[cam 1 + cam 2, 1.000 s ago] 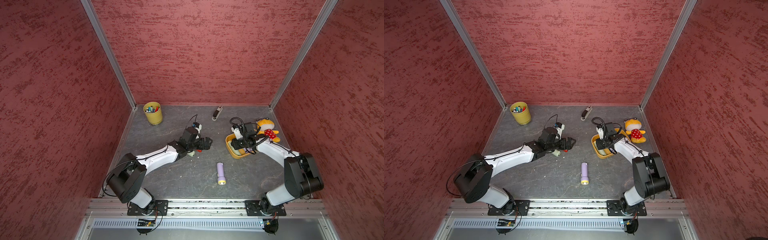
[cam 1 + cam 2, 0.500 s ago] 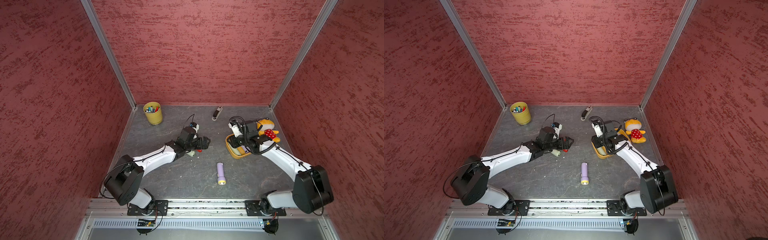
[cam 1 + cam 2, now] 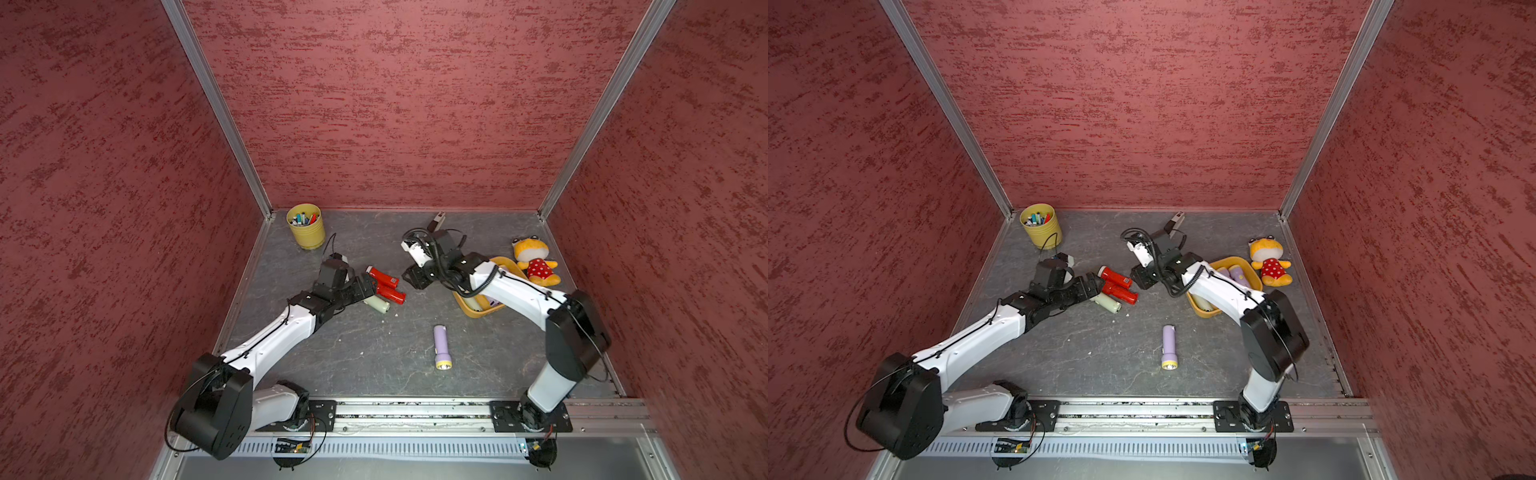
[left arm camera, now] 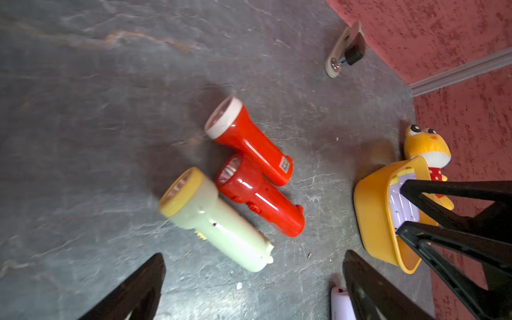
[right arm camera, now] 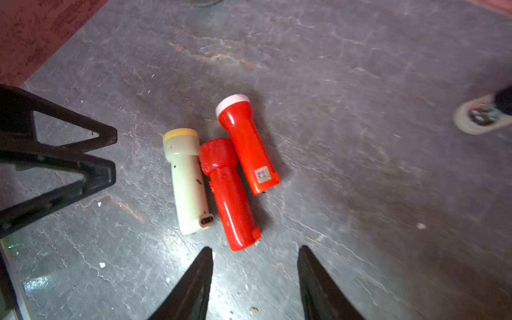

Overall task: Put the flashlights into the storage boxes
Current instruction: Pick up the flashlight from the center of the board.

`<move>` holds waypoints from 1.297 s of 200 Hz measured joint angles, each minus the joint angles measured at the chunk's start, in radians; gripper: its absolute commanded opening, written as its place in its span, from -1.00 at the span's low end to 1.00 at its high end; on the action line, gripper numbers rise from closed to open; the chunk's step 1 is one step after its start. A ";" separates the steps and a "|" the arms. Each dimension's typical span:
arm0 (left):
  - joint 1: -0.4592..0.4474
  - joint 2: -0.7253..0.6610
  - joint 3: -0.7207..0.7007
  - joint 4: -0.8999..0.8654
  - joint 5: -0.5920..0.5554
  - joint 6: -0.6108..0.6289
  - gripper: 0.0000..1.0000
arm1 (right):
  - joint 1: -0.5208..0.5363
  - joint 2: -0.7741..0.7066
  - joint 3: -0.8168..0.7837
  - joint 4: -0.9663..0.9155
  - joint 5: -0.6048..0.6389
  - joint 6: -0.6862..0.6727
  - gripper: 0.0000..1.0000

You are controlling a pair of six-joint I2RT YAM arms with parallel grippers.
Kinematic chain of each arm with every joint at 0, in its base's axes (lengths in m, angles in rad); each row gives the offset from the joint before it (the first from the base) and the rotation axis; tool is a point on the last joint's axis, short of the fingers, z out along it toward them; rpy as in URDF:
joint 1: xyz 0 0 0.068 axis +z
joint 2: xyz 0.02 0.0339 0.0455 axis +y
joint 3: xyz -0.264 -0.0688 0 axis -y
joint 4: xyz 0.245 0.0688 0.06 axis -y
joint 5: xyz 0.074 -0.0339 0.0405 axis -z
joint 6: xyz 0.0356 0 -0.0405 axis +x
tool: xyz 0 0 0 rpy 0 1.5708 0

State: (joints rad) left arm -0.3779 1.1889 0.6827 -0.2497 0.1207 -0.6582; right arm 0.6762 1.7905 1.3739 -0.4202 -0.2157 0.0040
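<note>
Two red flashlights (image 3: 382, 276) (image 3: 391, 293) and a pale green flashlight (image 3: 377, 304) lie side by side mid-floor. My left gripper (image 3: 370, 286) hangs above the table at their left, wide open and empty; in the left wrist view the green flashlight (image 4: 213, 219) lies just ahead of that left gripper (image 4: 253, 259). My right gripper (image 3: 411, 276) hangs at their right, open and empty, the nearer red flashlight (image 5: 232, 194) just ahead of this right gripper (image 5: 255, 250). A lilac flashlight (image 3: 441, 347) lies alone nearer the front. The orange storage box (image 3: 1200, 309) holds lilac flashlights (image 3: 1239, 275), partly hidden by my right arm.
A yellow cup of pens (image 3: 306, 228) stands at the back left. A small grey-and-white stapler-like object (image 3: 436, 220) lies by the back wall. A plush toy (image 3: 534, 259) sits behind the storage box. Red walls close three sides.
My right gripper has left the storage box, swung left toward the red flashlights, and opened. My left arm has moved left and stays open.
</note>
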 measured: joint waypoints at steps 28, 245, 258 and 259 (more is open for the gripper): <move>0.049 -0.105 -0.055 -0.050 0.000 -0.026 0.99 | 0.091 0.147 0.151 -0.049 0.003 0.001 0.07; 0.211 -0.356 -0.178 -0.195 -0.049 -0.060 0.99 | 0.179 0.537 0.525 -0.296 0.060 0.033 0.01; 0.211 -0.355 -0.178 -0.188 -0.048 -0.055 0.99 | 0.180 0.543 0.525 -0.296 0.060 0.033 -0.02; 0.211 -0.354 -0.178 -0.188 -0.048 -0.054 0.99 | 0.180 0.543 0.525 -0.296 0.060 0.033 -0.02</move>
State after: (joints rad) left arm -0.1673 0.8345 0.5045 -0.4374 0.0723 -0.7120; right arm 0.8562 2.3337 1.8992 -0.7158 -0.1558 0.0368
